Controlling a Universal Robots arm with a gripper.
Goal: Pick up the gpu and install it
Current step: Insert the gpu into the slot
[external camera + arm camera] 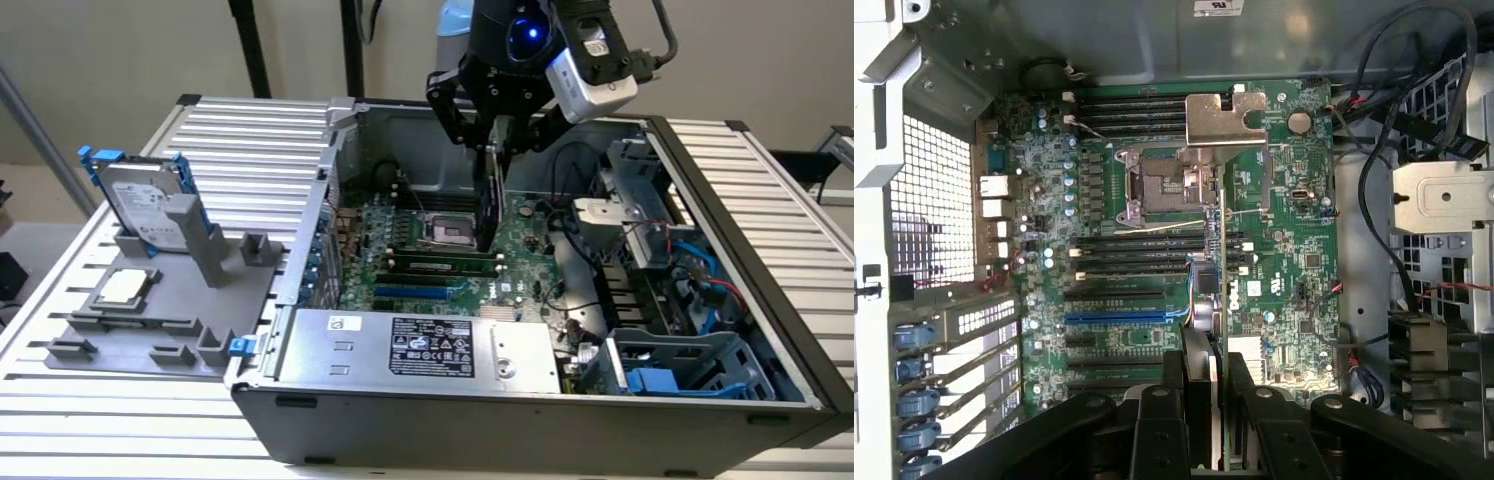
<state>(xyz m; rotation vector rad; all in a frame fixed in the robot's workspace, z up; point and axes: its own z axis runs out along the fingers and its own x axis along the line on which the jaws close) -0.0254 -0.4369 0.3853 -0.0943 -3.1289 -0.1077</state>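
My gripper (491, 135) hangs over the open computer case, shut on the gpu (489, 200). The card hangs on edge, its lower end just above the green motherboard (400, 235) near the CPU socket. In the wrist view the gpu (1221, 250) appears edge-on as a thin line running out from between the black fingers (1159, 420). Its silver end bracket (1224, 120) is at the far end, over the CPU socket (1169, 185). The blue slot (1119, 317) and the black slots beside it lie bare to one side of the card.
A silver hard drive (140, 200) in a blue frame stands on a grey fixture (147, 310) at the exterior view's left, with a CPU chip (123, 287) beside it. The power supply (414, 345) fills the case's near side. Cables and a drive cage (654, 240) crowd the exterior view's right.
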